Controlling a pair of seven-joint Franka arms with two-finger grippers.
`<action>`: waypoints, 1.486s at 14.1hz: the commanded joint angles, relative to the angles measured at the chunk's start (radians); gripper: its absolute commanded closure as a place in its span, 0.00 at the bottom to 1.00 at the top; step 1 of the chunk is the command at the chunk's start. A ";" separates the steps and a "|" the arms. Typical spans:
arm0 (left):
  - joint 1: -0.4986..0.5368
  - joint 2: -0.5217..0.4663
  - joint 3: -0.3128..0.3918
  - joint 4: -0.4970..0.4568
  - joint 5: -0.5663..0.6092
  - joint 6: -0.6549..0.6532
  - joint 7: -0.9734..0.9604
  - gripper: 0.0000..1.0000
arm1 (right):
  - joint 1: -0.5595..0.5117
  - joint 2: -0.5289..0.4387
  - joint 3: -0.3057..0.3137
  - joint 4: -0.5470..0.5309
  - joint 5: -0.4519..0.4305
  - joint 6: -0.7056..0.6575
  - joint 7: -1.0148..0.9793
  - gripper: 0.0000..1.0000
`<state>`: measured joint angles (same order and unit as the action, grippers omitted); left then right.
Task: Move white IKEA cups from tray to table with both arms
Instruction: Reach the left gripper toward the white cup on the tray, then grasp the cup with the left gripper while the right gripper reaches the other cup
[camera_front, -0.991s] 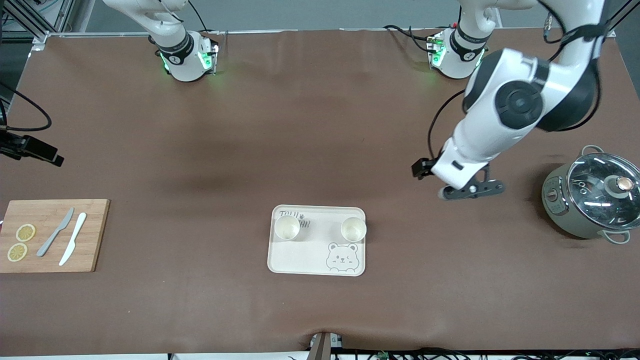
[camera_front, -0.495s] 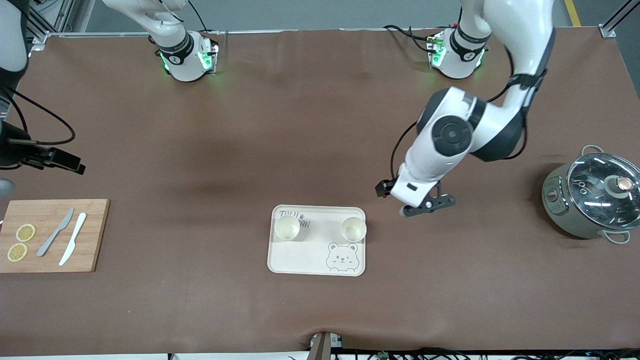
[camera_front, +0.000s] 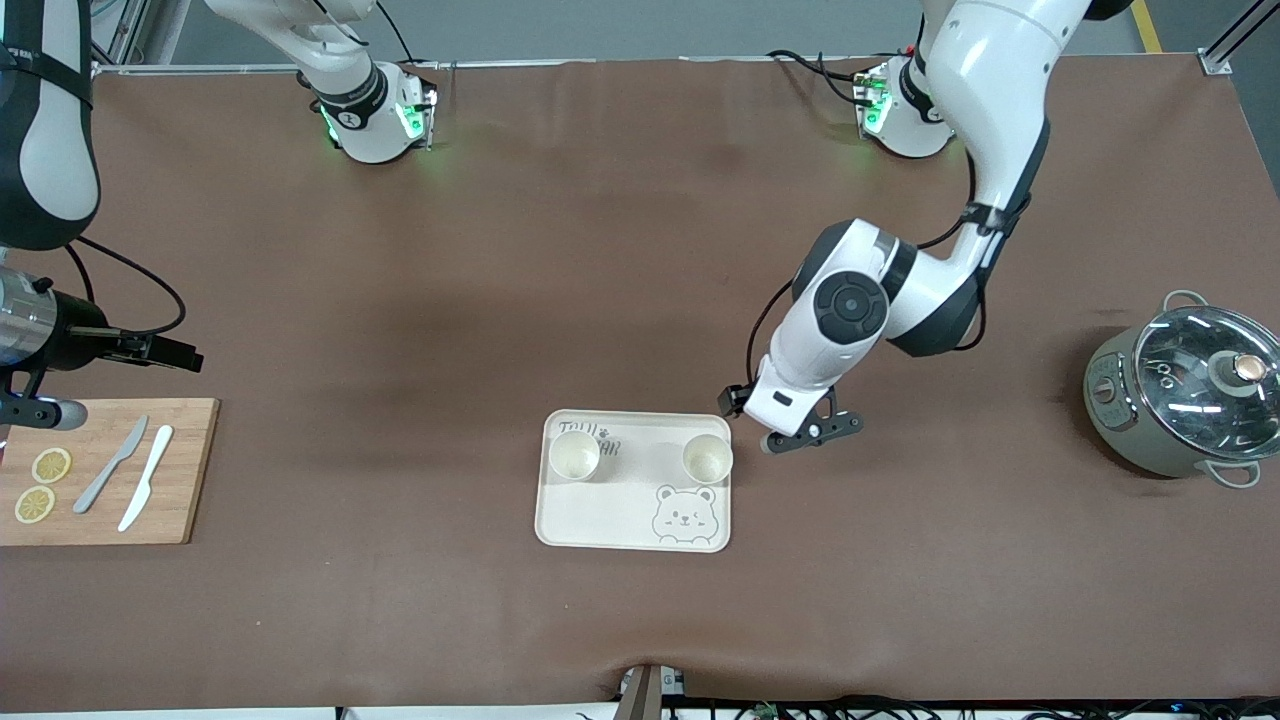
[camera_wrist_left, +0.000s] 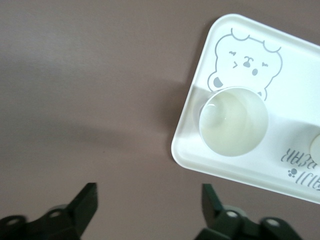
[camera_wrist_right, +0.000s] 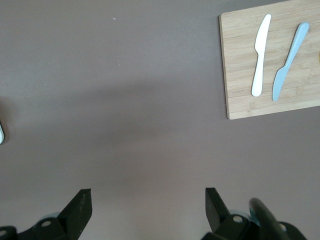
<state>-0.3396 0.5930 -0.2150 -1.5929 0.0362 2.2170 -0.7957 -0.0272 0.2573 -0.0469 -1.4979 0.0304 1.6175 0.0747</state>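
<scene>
— Brown matting is seen across the whole table. What is set on it near the middle?

— A cream tray printed with a bear is laid there. Two white cups are stood upright inside it, along the edge farther from the front camera: one cup toward the right arm's end, partly over printed lettering, and the other cup toward the left arm's end, just above the bear drawing. The two are kept well apart. Both appear empty.

— Where is the left gripper held?

— It is held over bare matting just beside the tray's corner at the left arm's end. In the left wrist view its fingers are spread wide, nothing is gripped between them, and the nearer cup is shown on the tray.

— And the right gripper?

— It is found at the right arm's end of the table, by the wooden cutting board. In the right wrist view its fingers are likewise spread and empty.

— What is laid on the board?

— A grey knife, a white knife and two lemon slices are laid on it. A lidded pot is set at the left arm's end.
</scene>
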 joint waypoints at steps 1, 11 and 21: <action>-0.012 0.083 0.003 0.079 0.027 0.041 -0.013 0.17 | 0.001 0.014 0.004 0.025 0.057 -0.007 0.014 0.00; -0.021 0.182 0.008 0.116 0.060 0.210 -0.005 0.30 | 0.047 0.086 0.004 0.027 0.164 0.027 0.111 0.00; -0.024 0.205 0.011 0.116 0.097 0.242 0.006 1.00 | 0.159 0.272 0.006 0.027 0.284 0.249 0.235 0.00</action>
<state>-0.3554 0.8051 -0.2148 -1.4879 0.1038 2.4613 -0.7858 0.1071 0.4878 -0.0378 -1.4972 0.2785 1.8482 0.2373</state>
